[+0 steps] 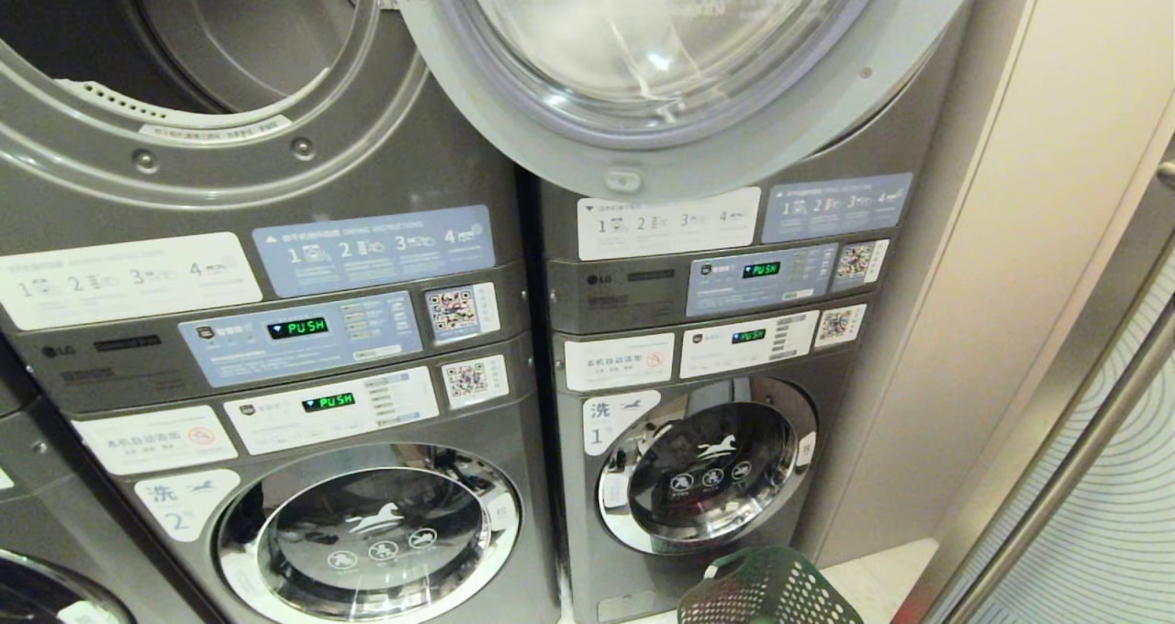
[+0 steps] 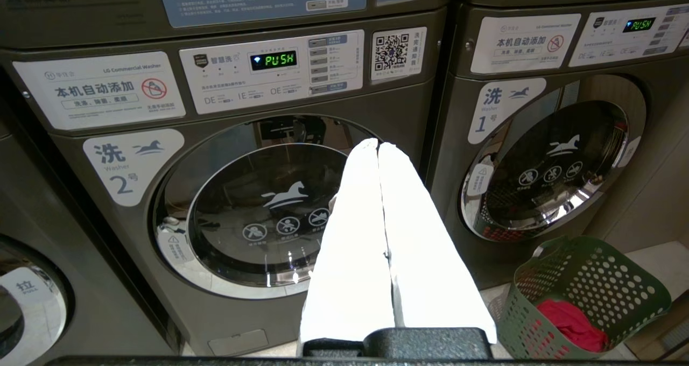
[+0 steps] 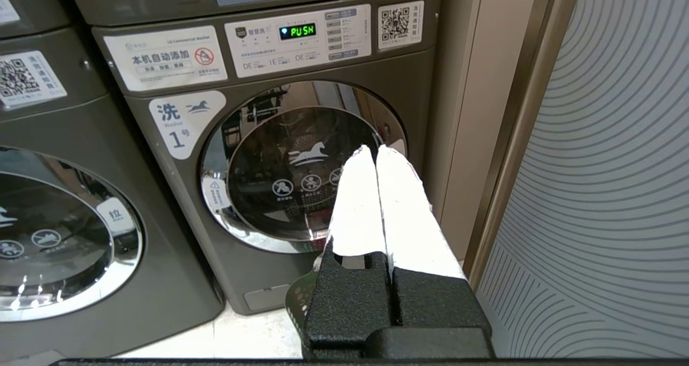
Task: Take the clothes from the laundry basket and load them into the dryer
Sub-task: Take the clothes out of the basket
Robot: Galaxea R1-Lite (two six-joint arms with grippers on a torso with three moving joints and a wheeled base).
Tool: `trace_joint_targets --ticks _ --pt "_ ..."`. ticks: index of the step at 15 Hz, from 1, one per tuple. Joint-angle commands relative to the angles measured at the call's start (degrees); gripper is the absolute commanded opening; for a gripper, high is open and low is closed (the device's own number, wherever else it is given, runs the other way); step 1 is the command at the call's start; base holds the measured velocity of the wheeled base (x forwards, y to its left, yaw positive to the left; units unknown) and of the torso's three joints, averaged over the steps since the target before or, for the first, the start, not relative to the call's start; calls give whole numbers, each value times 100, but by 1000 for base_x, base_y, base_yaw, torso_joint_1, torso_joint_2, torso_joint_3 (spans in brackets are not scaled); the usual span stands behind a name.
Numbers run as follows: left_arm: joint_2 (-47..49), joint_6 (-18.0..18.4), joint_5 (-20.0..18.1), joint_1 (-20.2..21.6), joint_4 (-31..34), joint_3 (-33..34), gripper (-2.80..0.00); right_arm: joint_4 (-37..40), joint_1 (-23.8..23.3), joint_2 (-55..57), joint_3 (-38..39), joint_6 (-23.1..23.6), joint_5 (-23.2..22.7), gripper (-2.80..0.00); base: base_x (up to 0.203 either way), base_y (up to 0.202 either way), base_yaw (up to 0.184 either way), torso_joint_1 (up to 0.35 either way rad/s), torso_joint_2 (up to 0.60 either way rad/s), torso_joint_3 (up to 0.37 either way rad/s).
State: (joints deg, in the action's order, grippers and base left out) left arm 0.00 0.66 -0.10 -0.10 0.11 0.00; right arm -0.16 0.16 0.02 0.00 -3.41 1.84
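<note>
Laundry basket (image 1: 766, 589) on pale floor (image 1: 881, 578)

The basket (image 2: 586, 296), green perforated plastic with a handle slot in its rim, stands upright on the floor just in front of washer 1 (image 2: 543, 156). Red clothes (image 2: 570, 323) lie bunched in its bottom. The dryer (image 1: 184, 64) sits on top of washer 2 (image 1: 367, 532), its door (image 1: 679, 64) swung wide open.
</note>
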Motion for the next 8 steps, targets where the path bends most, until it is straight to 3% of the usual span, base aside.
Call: trace_joint_targets --ticks 1,8 --pt "-9 4 1 1 -2 0 -280 -2 2 -2 0 -1 8 -280 0 0 0 -106 230 122" --pt "-9 1 1 1 -10 0 -280 -2 2 -2 0 -1 0 -280 0 0 0 -144 297 153"
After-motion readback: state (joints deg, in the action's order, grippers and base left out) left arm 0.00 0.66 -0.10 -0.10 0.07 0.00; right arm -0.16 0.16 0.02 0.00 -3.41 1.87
